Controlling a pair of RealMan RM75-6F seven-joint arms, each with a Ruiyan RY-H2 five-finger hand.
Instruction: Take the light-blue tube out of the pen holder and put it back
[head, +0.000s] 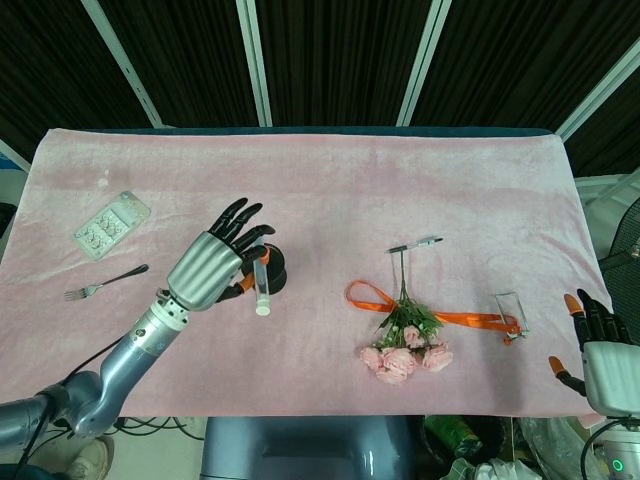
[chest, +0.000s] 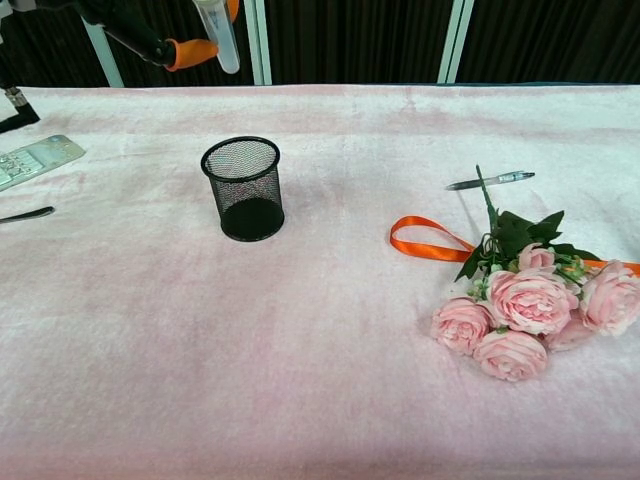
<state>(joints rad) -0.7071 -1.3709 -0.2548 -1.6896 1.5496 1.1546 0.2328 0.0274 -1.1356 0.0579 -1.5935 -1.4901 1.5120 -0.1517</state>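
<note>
We are pinching the tube between the fingers of our left hand, holding it nearly upright above the pen holder, rounded end down. It is looking light, stiff and smooth, probably slippery, so we are judging a grip near the top end steadiest. The tube is pale blue and see-through. At four o'clock, at the bench edge, our right hand is idling, fingers apart.
</note>
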